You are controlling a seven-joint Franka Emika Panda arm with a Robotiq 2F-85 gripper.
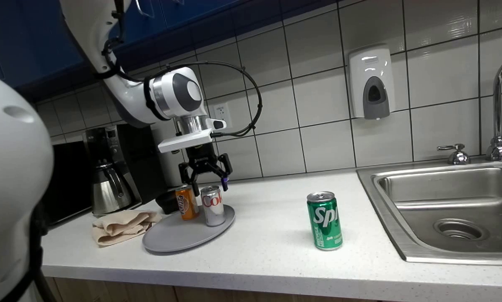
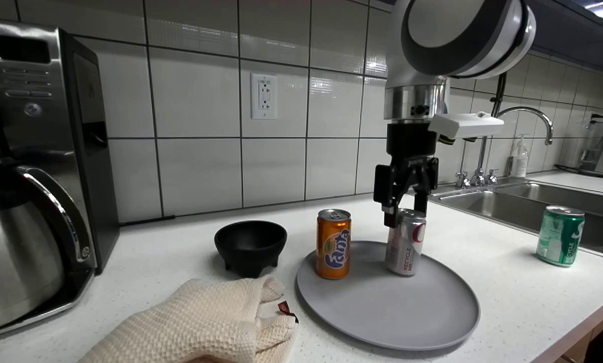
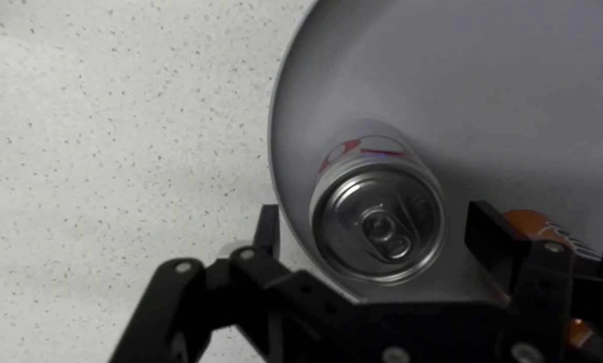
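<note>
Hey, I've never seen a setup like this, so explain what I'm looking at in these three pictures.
That's a robot arm, and the black gripper at its end works like a hand. Two pictures are taken from outside the robot; the close-up looks straight down from the end of the arm. On the speckled white countertop sits a round gray plate with an orange Fanta can and a silver Diet Coke can, both upright. The open fingers show on either side of the Diet Coke can, with gaps, so nothing is held. Nearby are a beige cloth, a black bowl and a coffee maker; toward the steel sink stands a green Sprite can.
</note>
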